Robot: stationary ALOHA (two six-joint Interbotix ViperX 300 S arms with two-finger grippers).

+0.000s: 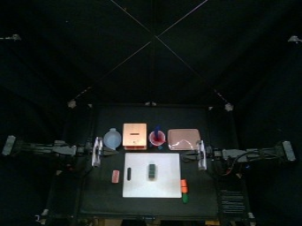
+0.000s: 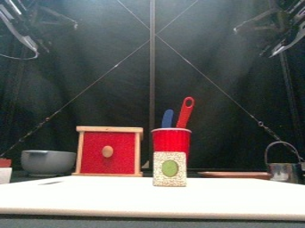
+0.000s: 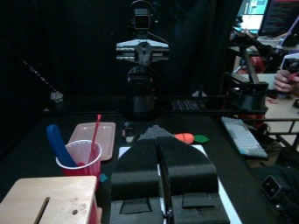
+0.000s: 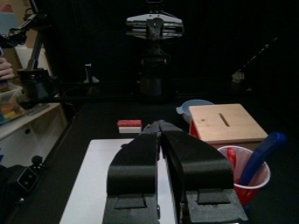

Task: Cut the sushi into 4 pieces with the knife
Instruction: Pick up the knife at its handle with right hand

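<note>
A dark green sushi roll point(image 1: 154, 169) lies whole on the white cutting board point(image 1: 168, 177) at the table's middle; from the front I see its end face point(image 2: 169, 169). Behind it stands the red cup point(image 1: 158, 139) point(image 2: 170, 140) holding the blue knife point(image 2: 167, 118) and the red knife point(image 2: 185, 111). My left gripper point(image 1: 94, 152) point(image 3: 163, 142) rests shut and empty at the board's left. My right gripper point(image 1: 203, 157) point(image 4: 163, 129) rests shut and empty at its right. The roll is hidden behind the jaws in both wrist views.
Along the back stand a blue-grey bowl point(image 1: 112, 139), a wooden box point(image 1: 136, 139) with a red drawer front point(image 2: 110, 151), and a pink tray point(image 1: 183, 139). A small red-and-white toy point(image 1: 116, 177) lies left of the board, orange and green toys point(image 1: 185, 187) right. A metal cutter point(image 2: 283, 167) sits far right.
</note>
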